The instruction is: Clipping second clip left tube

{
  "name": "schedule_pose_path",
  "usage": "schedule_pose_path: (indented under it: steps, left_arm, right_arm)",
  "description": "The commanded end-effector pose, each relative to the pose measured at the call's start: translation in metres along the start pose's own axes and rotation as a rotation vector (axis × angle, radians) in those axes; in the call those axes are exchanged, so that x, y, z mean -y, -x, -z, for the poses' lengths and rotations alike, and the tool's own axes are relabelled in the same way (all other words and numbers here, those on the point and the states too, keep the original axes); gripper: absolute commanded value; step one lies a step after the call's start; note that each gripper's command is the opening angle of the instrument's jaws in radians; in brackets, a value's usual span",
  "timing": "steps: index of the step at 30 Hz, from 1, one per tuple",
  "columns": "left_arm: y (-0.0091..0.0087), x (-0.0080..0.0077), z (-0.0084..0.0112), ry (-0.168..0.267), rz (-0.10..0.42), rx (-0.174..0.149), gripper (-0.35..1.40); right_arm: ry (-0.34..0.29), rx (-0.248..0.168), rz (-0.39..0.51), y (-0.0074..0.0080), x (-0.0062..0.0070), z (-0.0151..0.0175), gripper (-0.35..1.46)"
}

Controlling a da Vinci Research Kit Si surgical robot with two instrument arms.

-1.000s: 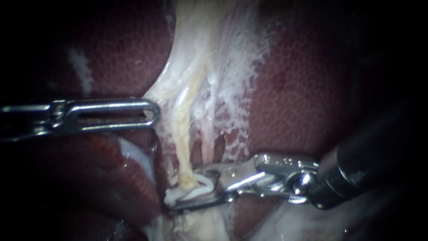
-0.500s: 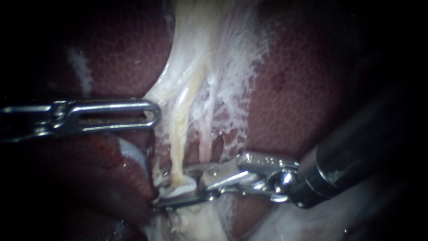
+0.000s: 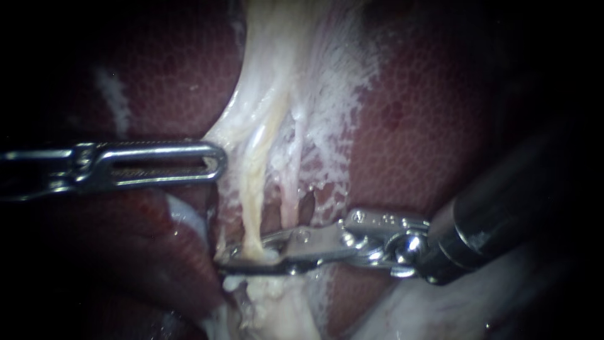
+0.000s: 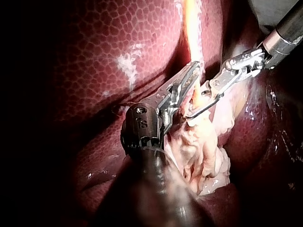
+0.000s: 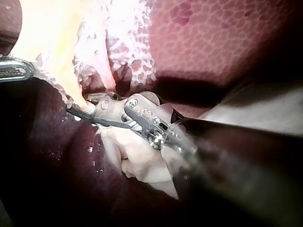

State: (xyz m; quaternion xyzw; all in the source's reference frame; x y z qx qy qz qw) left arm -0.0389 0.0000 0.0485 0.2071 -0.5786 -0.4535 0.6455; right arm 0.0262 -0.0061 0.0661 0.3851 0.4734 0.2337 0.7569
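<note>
Two instruments work over the dark liver point(image 3: 440, 126), pale tissue point(image 3: 327, 94) fanning down it. Running top to bottom, the left tube point(image 3: 251, 195) crosses my right instrument point(image 3: 225, 260) square on; that one reaches in level from the right, jaws open around the tube's lower end. Bare tube lies above for room, a second tube point(image 3: 289, 201) just beside. My left instrument point(image 3: 220, 162), jaws together, parks higher up, apart

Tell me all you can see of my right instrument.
The right instrument has a dark shaft, a shiny metal wrist and two slim metal jaws. It comes in from the right, lying nearly level over the liver. Its jaws are open on both sides of the pale yellow tube, low down.
</note>
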Motion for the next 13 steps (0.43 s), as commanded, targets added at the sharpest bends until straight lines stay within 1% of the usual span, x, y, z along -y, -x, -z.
schedule_pose_path:
  steps: [1,13]
  left_arm:
    - [0.0000,0.0000,0.0000,0.000,0.000,0.000,-0.35]
    - [-0.0002,-0.0002,-0.0002,0.000,-0.001,0.000,-0.35]
  right_arm:
    - [0.000,0.000,0.000,0.0000,0.0000,-0.0001,-0.35]
    - [-0.001,0.000,0.001,0.0001,0.0000,-0.0001,-0.35]
